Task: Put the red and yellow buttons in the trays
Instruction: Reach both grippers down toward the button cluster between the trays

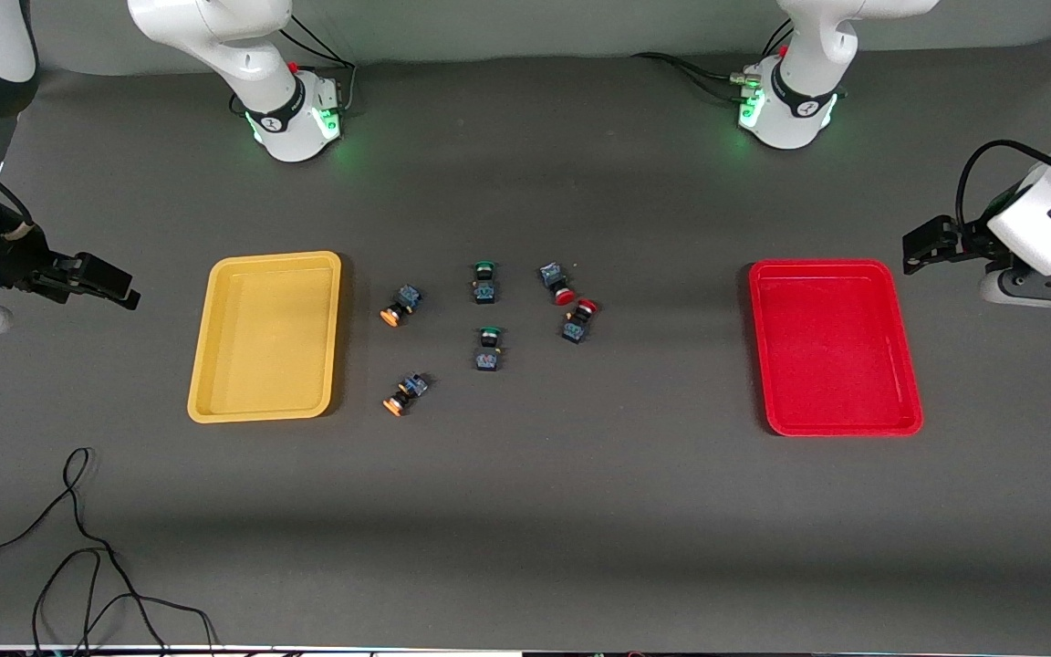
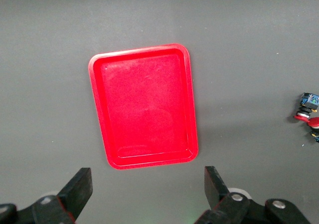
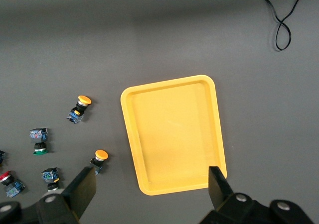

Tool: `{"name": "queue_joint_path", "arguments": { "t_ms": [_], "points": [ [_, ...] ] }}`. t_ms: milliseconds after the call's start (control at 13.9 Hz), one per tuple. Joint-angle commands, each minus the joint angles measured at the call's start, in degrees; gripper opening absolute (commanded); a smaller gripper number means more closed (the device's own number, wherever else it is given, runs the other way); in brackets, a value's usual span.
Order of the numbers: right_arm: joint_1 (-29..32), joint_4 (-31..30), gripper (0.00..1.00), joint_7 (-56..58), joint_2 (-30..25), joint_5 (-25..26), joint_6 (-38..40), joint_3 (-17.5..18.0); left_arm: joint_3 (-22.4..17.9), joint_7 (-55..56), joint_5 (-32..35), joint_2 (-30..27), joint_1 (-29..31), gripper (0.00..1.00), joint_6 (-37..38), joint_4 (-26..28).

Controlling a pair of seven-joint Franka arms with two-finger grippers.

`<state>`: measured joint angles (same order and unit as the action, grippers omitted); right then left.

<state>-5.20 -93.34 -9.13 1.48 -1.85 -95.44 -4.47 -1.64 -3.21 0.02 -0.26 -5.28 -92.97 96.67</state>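
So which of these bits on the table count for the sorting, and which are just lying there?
For the job:
- two red buttons
- two yellow buttons
- yellow tray
- red tray

Just lying about:
- two green buttons
- black cable

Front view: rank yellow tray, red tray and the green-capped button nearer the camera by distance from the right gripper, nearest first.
From the right gripper, open at the right arm's end of the table:
1. Yellow tray, closest to it.
2. Green-capped button, mid-table among the buttons.
3. Red tray, toward the left arm's end.
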Motion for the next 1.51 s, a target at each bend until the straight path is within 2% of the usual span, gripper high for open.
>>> {"name": "queue_joint_path", "arguments": {
  "t_ms": [0,215,359,574,790,933,1221,1292,1436],
  "points": [
    [-0.25,0.0,1.0,0.43,-0.6,0.88,0.78,-0.01,-0.56,0.48,0.51,-1.49,-0.7,1.0,1.47,0.09],
    [-1.48,-0.17,1.0,-0.01,-0.68,0.97,0.87,-0.01,-0.47,1.01,0.07,-1.94,-0.78,1.0,2.53,0.01],
    [-2.18,-0.52,1.0,-0.1,-0.25,0.97,1.31,0.08,0.49,6.17,-0.11,-1.94,-1.48,1.0,3.14,0.27],
    [-4.73,-4.02,1.0,-5.26,-0.16,0.27,0.52,0.08,5.32,12.76,-0.46,-1.67,-1.57,1.0,2.18,2.9],
    [-6.75,-11.22,1.0,-8.52,-0.6,0.0,-4.3,-0.01,11.81,25.3,-1.43,1.48,-2.18,1.0,0.87,3.35],
    [-7.89,-18.24,1.0,-10.11,-0.86,-0.26,-10.17,0.08,14.11,41.71,-1.34,3.5,-5.51,1.0,-0.63,3.26],
    [-14.2,-32.39,1.0,-22.82,0.19,-0.61,-26.06,-0.01,14.47,65.21,-0.45,7.72,-18.42,1.0,-6.06,3.08],
    [-16.14,-35.04,1.0,-26.78,1.59,-0.61,-31.34,-0.01,14.56,68.65,-0.72,8.78,-20.89,1.0,-9.3,3.08],
    [-19.13,-35.42,1.0,-32.42,5.53,-0.7,-34.45,0.08,14.56,74.11,-0.73,10.89,-25.63,1.0,-16.33,3.0]
  ]
}}
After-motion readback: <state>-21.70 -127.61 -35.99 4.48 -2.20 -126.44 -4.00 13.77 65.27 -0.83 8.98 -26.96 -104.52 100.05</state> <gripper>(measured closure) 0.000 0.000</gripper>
